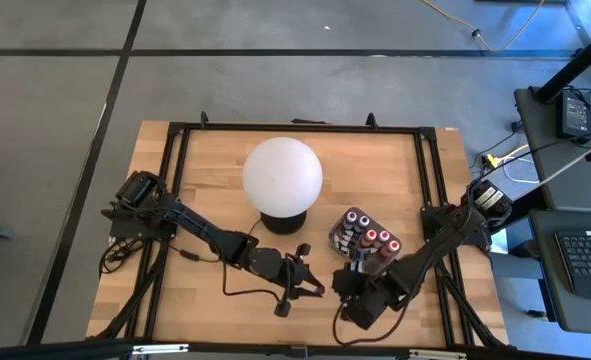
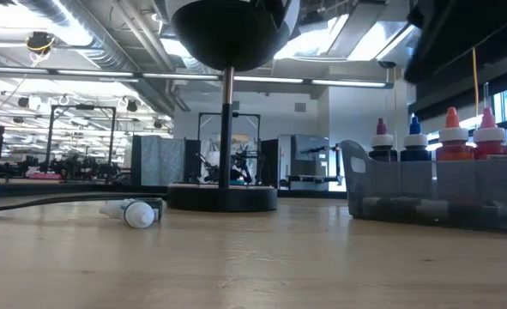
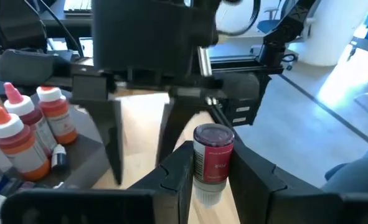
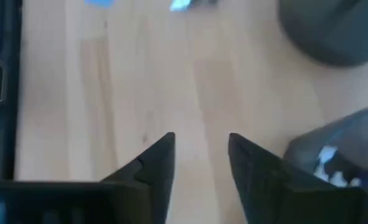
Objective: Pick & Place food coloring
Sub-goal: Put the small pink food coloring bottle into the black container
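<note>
Food coloring bottles (image 1: 365, 238) stand upright in the dark translucent tray (image 1: 337, 237) on the table (image 1: 375, 170), just beside the white globe lamp (image 1: 282, 174). Left gripper (image 3: 210, 180) pinches one white-capped bottle (image 3: 212, 158); right gripper (image 4: 199, 158), jaws spread and empty, hovers beside the tray.

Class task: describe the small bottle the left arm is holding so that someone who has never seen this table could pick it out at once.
Find the big white globe lamp on the wooden table. Towards the table's front edge from it, the left tool grips a small bottle. Unlike the bottles standing in the dark tray, it is held between two fingers, has a dark-red label, and points its pale tip downward.
</note>
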